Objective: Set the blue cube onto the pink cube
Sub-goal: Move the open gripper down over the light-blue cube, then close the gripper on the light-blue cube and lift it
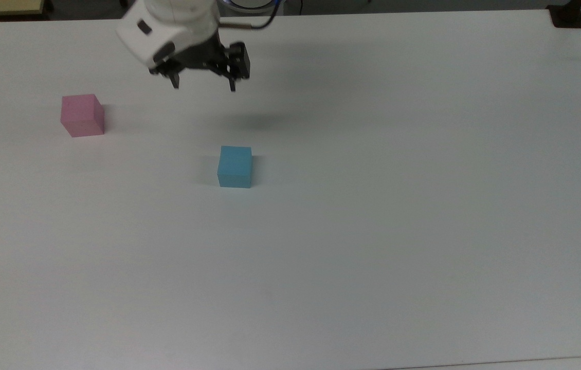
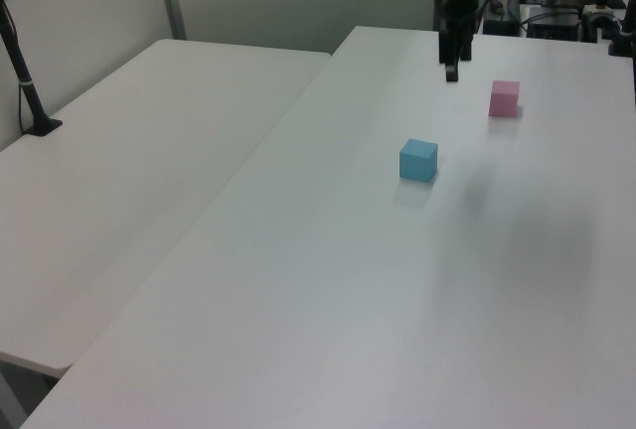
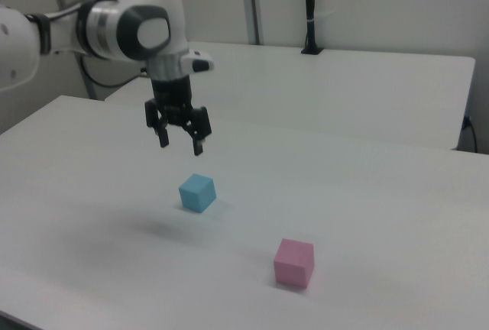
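- The blue cube [image 1: 235, 166] sits on the table [image 1: 373, 231], near its middle.
- The pink cube [image 1: 82, 115] sits on the same table, well apart from the blue cube: toward the top view's upper left of it, and toward the right view's lower right of it [image 3: 294, 262].
- The gripper [image 1: 203, 85] hangs in the air above the table, up and slightly left of the blue cube in the top view, touching neither cube.
- A second table [image 2: 129, 151] adjoins at the left view's left of the blue cube [image 2: 418, 159].
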